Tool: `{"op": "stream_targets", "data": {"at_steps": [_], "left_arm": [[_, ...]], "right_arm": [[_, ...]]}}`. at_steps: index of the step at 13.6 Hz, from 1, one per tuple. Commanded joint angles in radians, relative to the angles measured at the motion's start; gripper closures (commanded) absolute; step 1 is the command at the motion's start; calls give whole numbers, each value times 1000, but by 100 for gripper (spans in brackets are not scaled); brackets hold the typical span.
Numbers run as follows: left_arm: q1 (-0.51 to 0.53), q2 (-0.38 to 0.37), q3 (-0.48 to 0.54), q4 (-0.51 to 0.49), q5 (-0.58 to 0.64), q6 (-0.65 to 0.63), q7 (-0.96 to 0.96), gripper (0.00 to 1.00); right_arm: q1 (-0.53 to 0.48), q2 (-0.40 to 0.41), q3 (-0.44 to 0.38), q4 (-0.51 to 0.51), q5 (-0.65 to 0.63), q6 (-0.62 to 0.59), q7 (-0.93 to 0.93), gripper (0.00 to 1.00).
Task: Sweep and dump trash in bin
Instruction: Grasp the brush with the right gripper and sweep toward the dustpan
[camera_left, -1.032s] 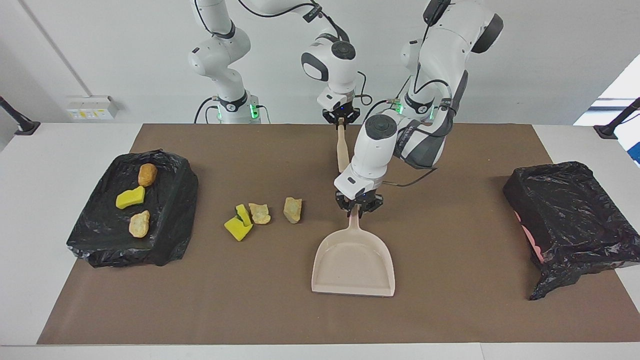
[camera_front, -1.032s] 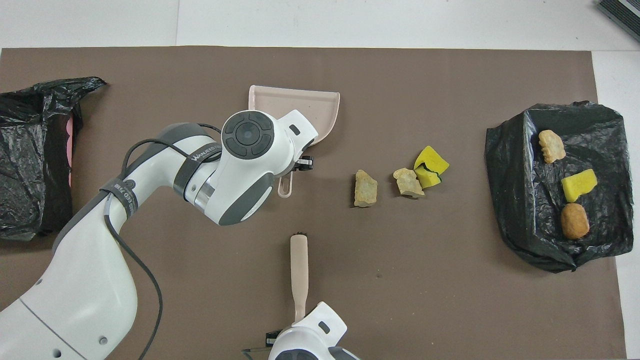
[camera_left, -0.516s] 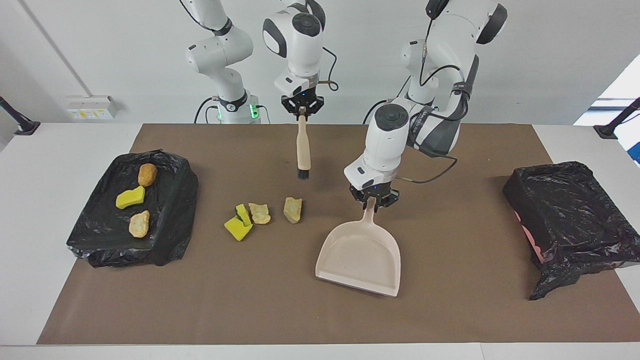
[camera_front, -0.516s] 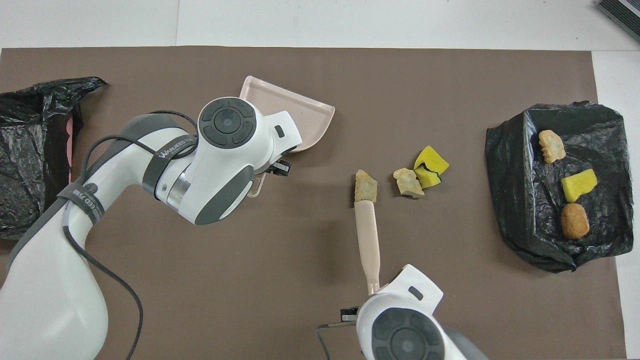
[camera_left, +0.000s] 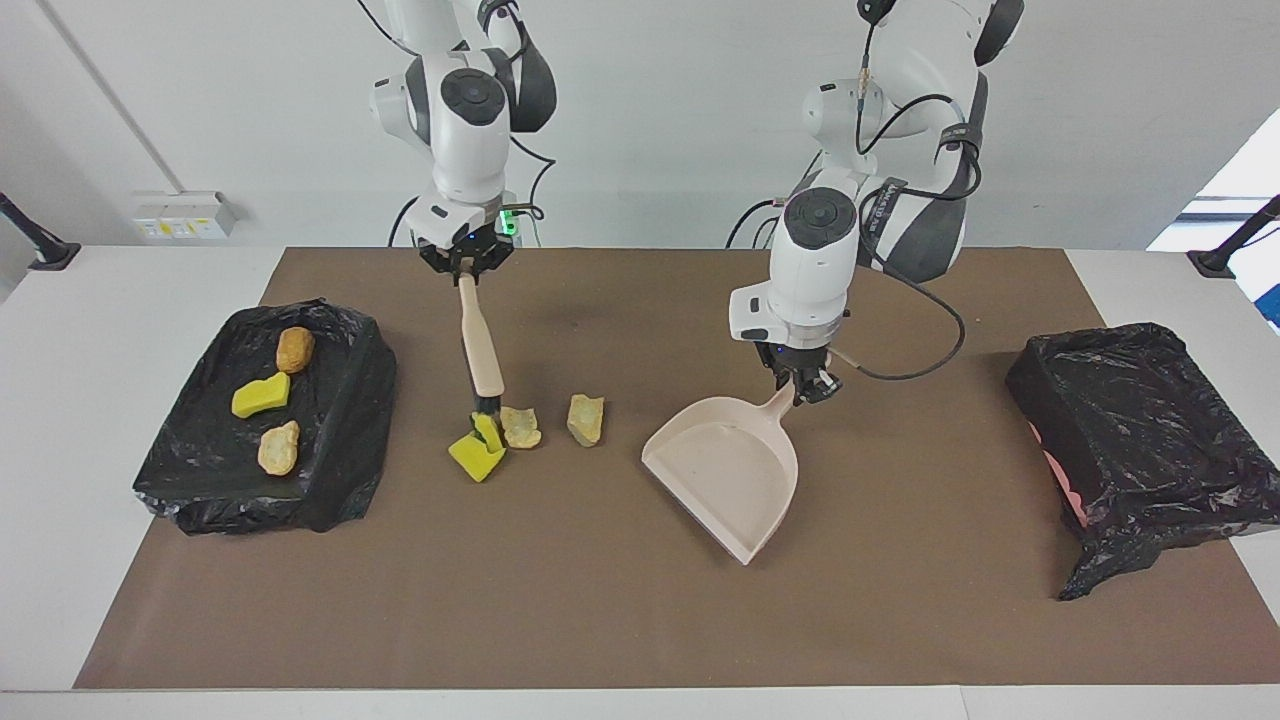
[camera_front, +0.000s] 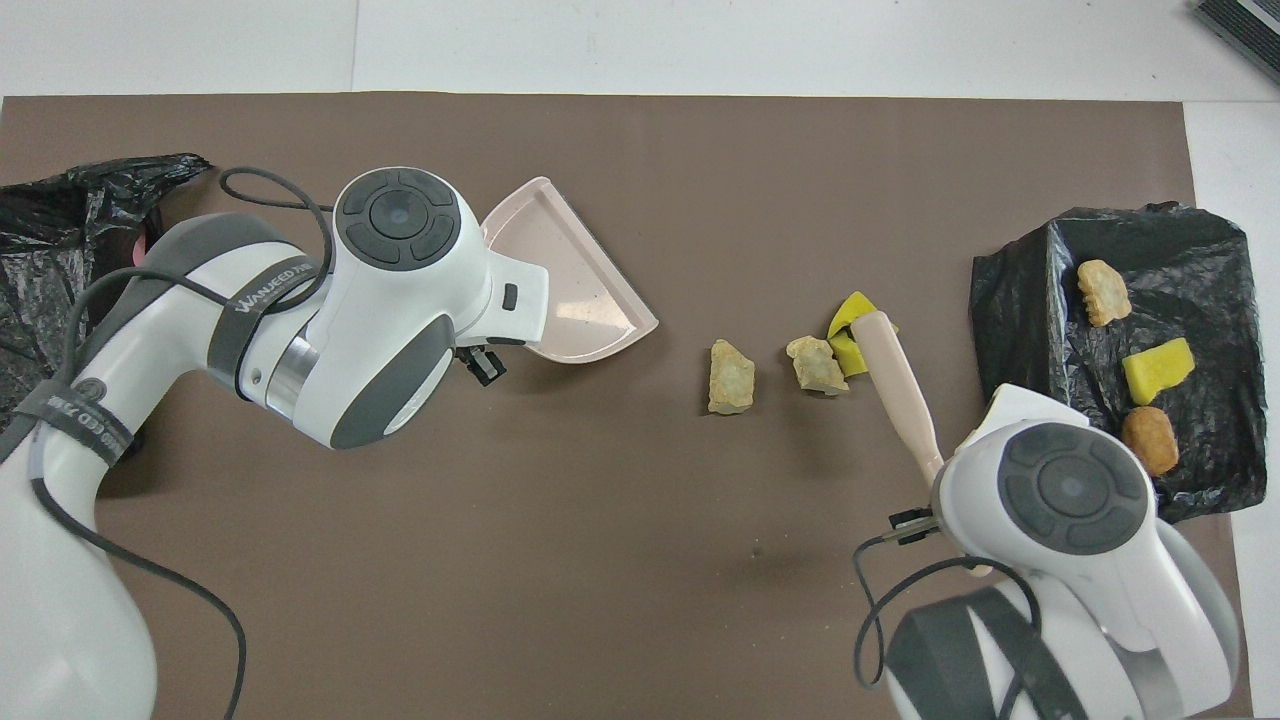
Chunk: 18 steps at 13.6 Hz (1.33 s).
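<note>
Three scraps lie in a row mid-mat: a green-backed yellow sponge (camera_left: 478, 447) (camera_front: 850, 320) and two beige foam lumps (camera_left: 519, 427) (camera_left: 585, 418) (camera_front: 818, 364) (camera_front: 732, 376). My right gripper (camera_left: 465, 262) is shut on the beige brush (camera_left: 482, 350) (camera_front: 900, 380); its bristles are in the air above the yellow sponge. My left gripper (camera_left: 805, 385) is shut on the handle of the beige dustpan (camera_left: 725, 470) (camera_front: 570, 290). The pan sits beside the scraps toward the left arm's end, its mouth angled toward the right arm's end.
A black-bag-lined bin (camera_left: 340, 400) (camera_front: 1010, 300) at the right arm's end holds a golden-brown lump (camera_left: 295, 348), a yellow sponge (camera_left: 261, 396) and a beige lump (camera_left: 279, 447). A second black-lined bin (camera_left: 1150, 420) (camera_front: 60, 330) stands at the left arm's end.
My right gripper carried the brush toward the right arm's end and brought its bristles above the yellow sponge. My left gripper shifted toward the left arm's end and turned the dustpan's mouth.
</note>
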Motion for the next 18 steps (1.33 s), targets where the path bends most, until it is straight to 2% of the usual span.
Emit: {"op": "stream_targets", "data": {"at_steps": [1,4,8,10,12,15,18], "left_arm": [[8,-49,-5,-66,4,-15,144,100],[2,-70,-13,-130,4,0,205,100],[-1,-112,-36,-192,3,31,229,100],[-1,-129,-51,-239,1,69,230,100],[-3,-160,-57,-282,1,101,227,100],[-4,-160,-68,-330,-3,157,219,100],[-3,-168,-68,-353,-3,168,219,100]], "right_arm": [[-58,122,16,28,-117,105,-59,100],[-139,247,19,102,-197,154,-60,100],[-162,251,23,77,-175,159,-40,100],[-150,254,24,34,-107,174,-5,100],[-93,256,24,22,-63,162,68,100],[-35,261,24,0,38,151,84,100],[83,294,25,11,166,156,175,100]]}}
